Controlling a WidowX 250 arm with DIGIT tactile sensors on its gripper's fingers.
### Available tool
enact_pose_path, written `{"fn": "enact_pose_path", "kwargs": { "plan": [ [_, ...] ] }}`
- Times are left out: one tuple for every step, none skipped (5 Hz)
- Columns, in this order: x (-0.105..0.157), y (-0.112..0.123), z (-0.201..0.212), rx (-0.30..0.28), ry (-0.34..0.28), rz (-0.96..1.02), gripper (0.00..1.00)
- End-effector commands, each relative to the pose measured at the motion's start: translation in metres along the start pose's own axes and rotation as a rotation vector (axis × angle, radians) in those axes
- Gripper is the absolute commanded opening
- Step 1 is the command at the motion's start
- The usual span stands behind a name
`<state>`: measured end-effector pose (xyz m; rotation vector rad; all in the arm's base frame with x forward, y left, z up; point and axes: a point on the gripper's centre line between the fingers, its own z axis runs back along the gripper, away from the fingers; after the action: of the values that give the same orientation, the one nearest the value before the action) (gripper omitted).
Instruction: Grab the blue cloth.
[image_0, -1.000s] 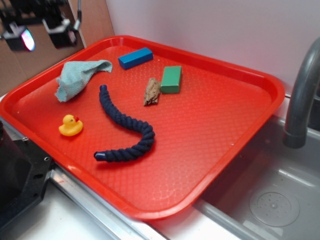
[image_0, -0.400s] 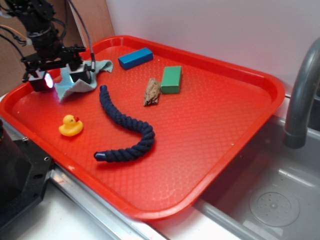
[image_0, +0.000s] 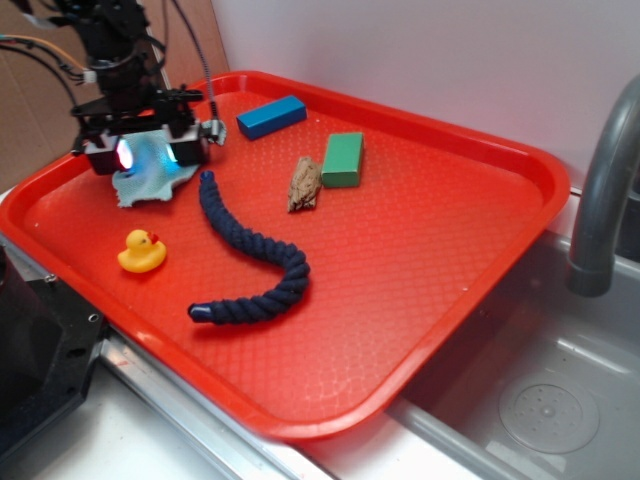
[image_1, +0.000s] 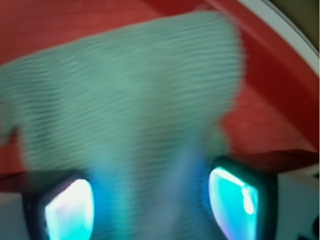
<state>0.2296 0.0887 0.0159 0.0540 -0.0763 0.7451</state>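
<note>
While the gripper sits low over the blue cloth at the red tray's far-left corner, its glowing fingers stand apart, the cloth filling the gap between them in the blurred wrist view. A dark navy braided rope curves just beside the cloth; a yellow toy duck lies nearer the front edge. A blue block, green block and brown wood piece lie farther right.
</note>
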Motion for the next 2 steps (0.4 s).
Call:
{"fn": "enact_pose_path", "kwargs": {
  "plan": [
    [-0.0153, -0.0092, 0.0019, -0.017, 0.026, -0.063, 0.0],
    [-0.0176, -0.0041, 0.0029, -0.045, 0.054, -0.1, 0.0]
  ]
}}
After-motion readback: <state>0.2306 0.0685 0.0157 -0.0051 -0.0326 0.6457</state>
